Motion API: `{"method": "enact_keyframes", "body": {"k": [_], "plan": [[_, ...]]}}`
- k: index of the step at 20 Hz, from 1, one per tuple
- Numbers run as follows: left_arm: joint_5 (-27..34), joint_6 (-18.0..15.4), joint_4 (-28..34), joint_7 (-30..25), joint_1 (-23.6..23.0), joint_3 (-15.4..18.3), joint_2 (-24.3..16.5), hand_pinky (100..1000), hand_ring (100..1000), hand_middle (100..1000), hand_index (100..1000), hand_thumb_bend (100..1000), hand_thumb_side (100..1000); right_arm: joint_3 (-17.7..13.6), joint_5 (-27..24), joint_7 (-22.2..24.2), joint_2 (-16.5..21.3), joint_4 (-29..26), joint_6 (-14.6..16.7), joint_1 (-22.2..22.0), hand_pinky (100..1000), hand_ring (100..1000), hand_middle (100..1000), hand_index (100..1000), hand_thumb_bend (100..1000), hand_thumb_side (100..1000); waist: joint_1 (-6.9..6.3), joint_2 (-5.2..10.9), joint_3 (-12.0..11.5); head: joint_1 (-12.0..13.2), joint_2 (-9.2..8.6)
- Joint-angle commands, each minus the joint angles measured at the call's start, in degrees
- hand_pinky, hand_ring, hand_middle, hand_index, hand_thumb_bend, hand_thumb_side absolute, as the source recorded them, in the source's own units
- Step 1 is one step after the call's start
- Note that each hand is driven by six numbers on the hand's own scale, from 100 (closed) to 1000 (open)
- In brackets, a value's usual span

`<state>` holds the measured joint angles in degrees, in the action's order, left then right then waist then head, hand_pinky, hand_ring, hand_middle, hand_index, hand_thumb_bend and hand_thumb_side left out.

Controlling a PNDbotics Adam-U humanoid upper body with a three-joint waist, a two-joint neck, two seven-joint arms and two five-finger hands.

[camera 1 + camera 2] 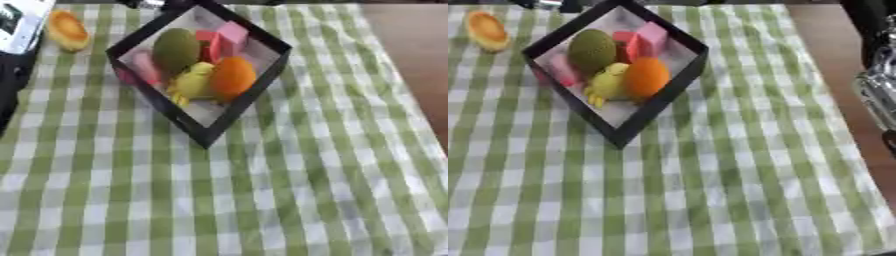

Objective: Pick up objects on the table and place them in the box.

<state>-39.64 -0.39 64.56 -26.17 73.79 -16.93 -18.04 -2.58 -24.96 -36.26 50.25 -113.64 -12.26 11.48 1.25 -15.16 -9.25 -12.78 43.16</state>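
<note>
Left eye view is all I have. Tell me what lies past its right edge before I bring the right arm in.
Observer: In the right eye view, a silver and black piece of the right arm shows at the right edge, over the bare wooden table.
Operator: Say how it stands to the box.
Observer: It is apart from the box, and a stretch of checked cloth lies between them.
</note>
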Motion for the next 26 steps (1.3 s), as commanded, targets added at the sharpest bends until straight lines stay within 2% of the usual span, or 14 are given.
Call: {"method": "enact_keyframes", "body": {"k": [1, 5, 11, 21, 26], "plan": [[-1.3, 1.2, -1.0, -0.7, 1.5, 1.4, -4.7, 820, 831, 780, 845, 723, 488, -1.2, 0.5, -0.4, 2.6, -1.0, 0.1, 0.0, 813, 777, 764, 812, 100, 569, -0.58, 2.14, -0.1, -0.2, -0.29], [-5.0, 1.9, -5.8, -1.8, 1.0, 2.9, -7.2, 825, 837, 790, 854, 728, 473, -1.3, 0.6, -0.3, 2.6, -1.0, 0.3, -0.2, 813, 776, 764, 812, 100, 566, -0.35, 2.06, -0.2, 0.0, -0.91], [-8.7, 3.0, -12.2, 0.3, 0.3, 6.2, -7.9, 826, 845, 797, 862, 744, 465, -1.3, 0.9, -0.1, 2.4, -1.0, 0.6, -0.1, 813, 776, 764, 812, 100, 565, 0.06, 1.65, 0.3, 1.0, -1.95], [-13.1, 5.9, -18.8, 2.6, -0.3, 9.9, -9.6, 831, 853, 800, 862, 758, 450, -1.5, 1.6, -0.4, 2.0, -1.0, 0.9, -0.1, 813, 776, 764, 811, 100, 559, -0.02, -0.32, 2.0, 1.8, -4.53], [-12.5, 7.5, -20.7, 3.5, -0.5, 11.8, -10.3, 834, 858, 803, 872, 777, 475, -1.4, 1.8, -0.6, 1.7, -1.0, 0.7, -0.2, 813, 776, 764, 811, 100, 574, 0.13, -1.12, 2.4, 1.9, -4.99]]}}
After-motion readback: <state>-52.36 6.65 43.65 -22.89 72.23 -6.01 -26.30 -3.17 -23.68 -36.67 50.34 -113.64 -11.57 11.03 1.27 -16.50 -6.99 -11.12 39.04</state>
